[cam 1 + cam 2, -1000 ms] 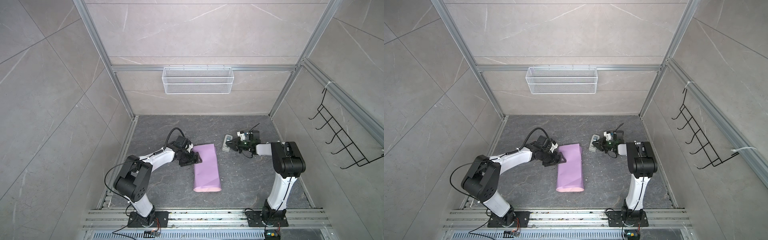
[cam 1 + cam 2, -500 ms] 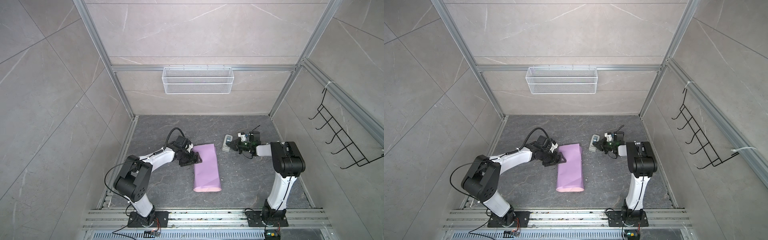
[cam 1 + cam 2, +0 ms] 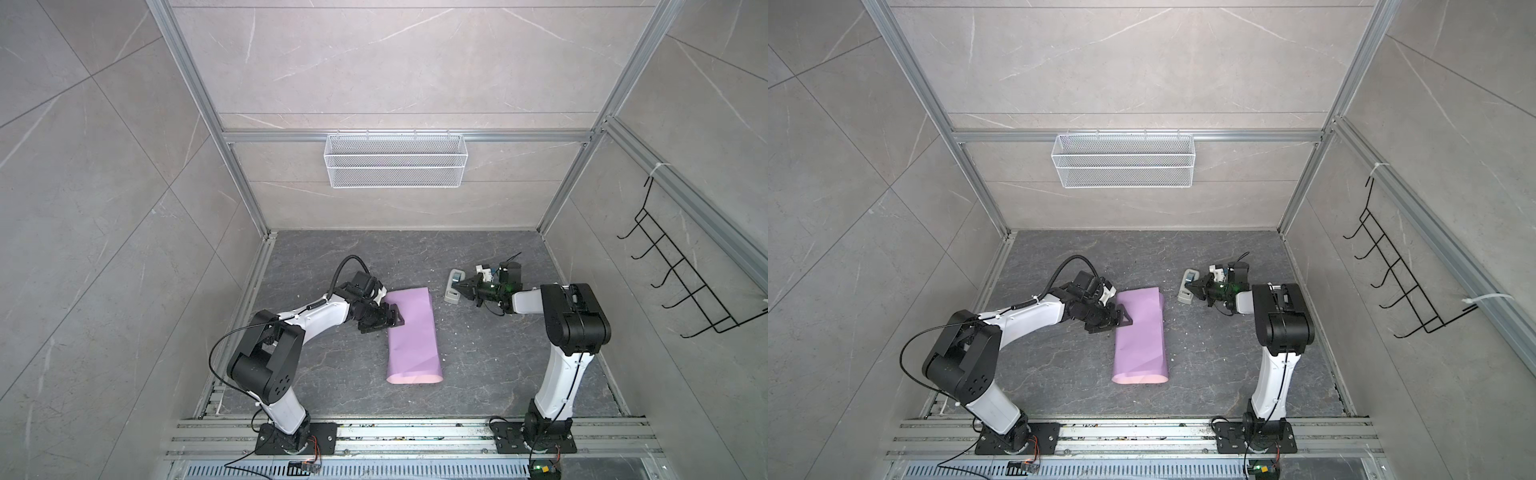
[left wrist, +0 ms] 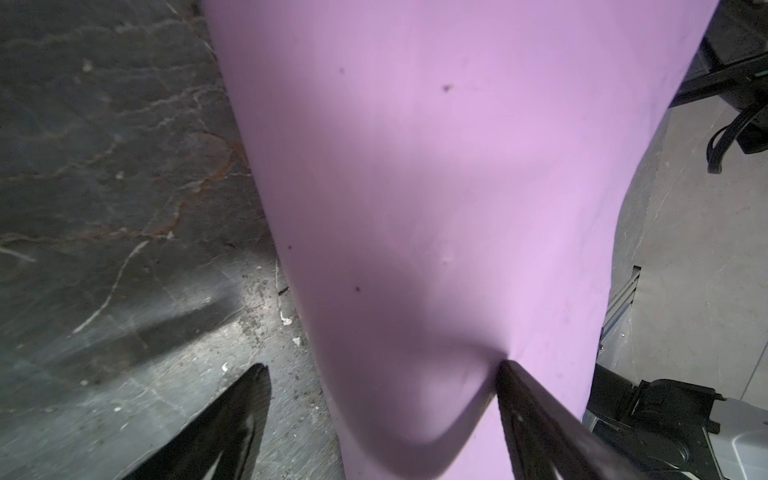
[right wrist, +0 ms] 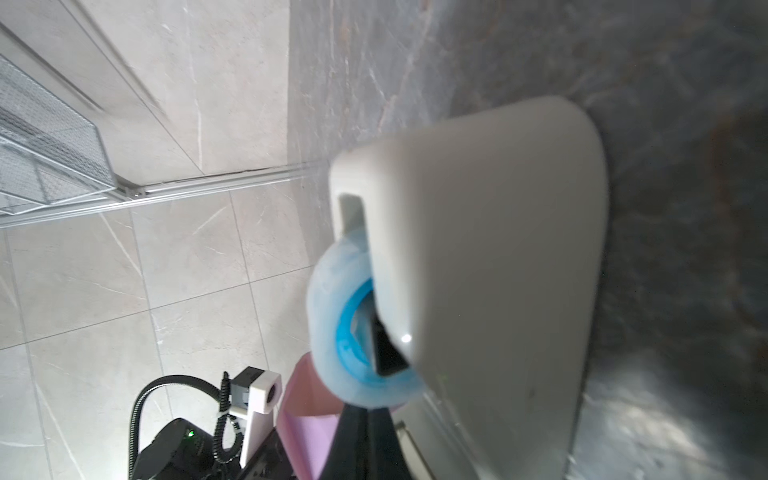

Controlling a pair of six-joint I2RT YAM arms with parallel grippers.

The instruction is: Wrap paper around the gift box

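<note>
The paper (image 3: pixel 411 332) (image 3: pixel 1140 332) is folded over into a long lilac bundle and lies mid-frame on the dark counter (image 3: pixel 498 365) in both top views, with a pink edge at its lower end. My left hand (image 3: pixel 395 322) (image 4: pixel 382 368) is spread wide at its upper left edge. One finger (image 4: pixel 523 399) dents the paper, the other's over bare counter. Further right, my right hand (image 3: pixel 457 286) (image 5: pixel 365 409) is pinched closed right at the tape roll (image 5: pixel 332 311) of the grey-white dispenser (image 3: pixel 451 296).

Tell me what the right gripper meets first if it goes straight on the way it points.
The tape dispenser: the right gripper, jaws shut, points straight at it, and the right wrist view shows its blue tape roll just ahead of the fingertips. Whether they touch is unclear.
</note>
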